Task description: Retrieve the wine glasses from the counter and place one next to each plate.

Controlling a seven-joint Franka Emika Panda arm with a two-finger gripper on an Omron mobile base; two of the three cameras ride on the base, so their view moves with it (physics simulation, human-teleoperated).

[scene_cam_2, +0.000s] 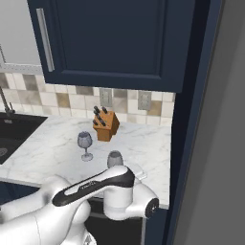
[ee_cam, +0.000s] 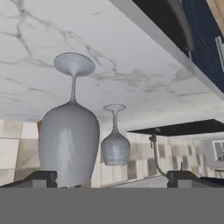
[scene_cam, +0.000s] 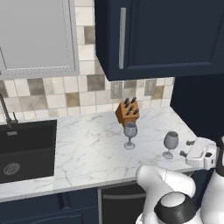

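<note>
Jaws stand wide apart on the gripper (ee_cam: pixel 109 179), level with the near wine glass (scene_cam: pixel 170 144) by the counter (scene_cam: pixel 87 148) edge, evidently lined up to take its bowl, the second glass (scene_cam: pixel 130 135) standing well behind by the knife block (scene_cam: pixel 127 112).

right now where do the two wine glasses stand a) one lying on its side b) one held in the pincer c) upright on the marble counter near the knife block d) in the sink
c: both wine glasses stand upright on the counter, near the knife block.
</note>
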